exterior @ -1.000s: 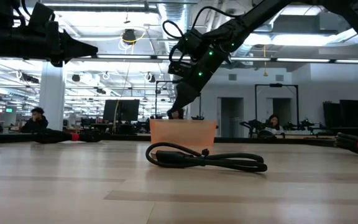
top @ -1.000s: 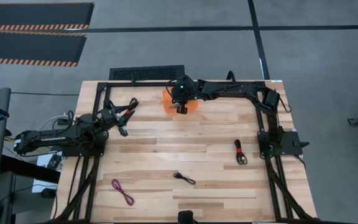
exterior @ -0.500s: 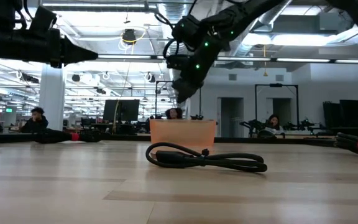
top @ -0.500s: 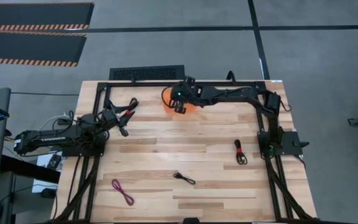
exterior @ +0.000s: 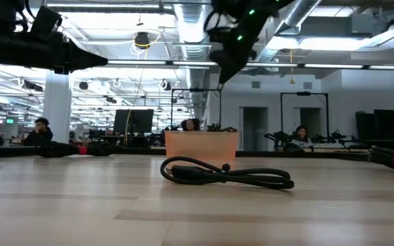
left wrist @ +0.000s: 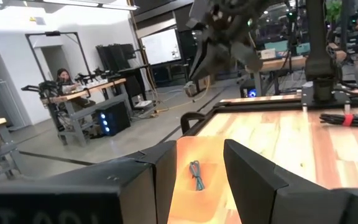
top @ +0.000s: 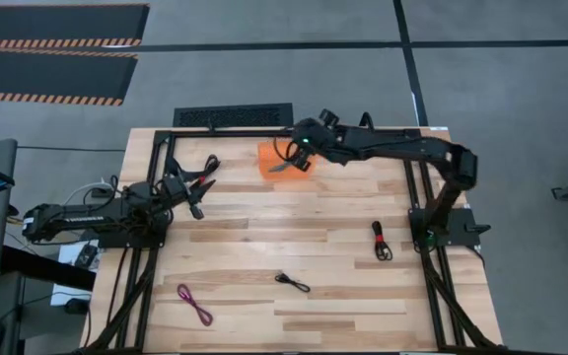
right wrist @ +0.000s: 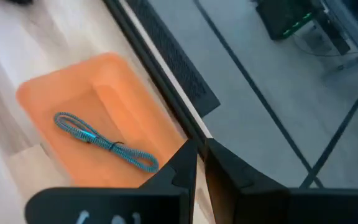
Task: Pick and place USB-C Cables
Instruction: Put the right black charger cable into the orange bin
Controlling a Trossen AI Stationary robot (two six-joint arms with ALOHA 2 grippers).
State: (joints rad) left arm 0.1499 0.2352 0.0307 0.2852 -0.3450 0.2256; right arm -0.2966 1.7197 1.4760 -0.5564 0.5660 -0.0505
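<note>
While your right gripper (top: 286,165) hangs above the small orange rectangular plastic tray (top: 268,152) at the table's far edge, its fingers stand nearly together with only a thin gap, holding nothing. Inside that tray lies the thin teal-blue braided USB-C cable (right wrist: 104,142), flat on the tray floor. Well in front of the tray, toward the table's near edge, you have the short black folded cable (top: 292,282). Out to the right of the tray, near the right arm's base, sits a red-and-black cable (top: 380,241). The magenta-purple cable (top: 194,304) lies at the near left corner. Your left gripper (top: 202,187) waits left of the tray with its fingers partly open and empty.
</note>
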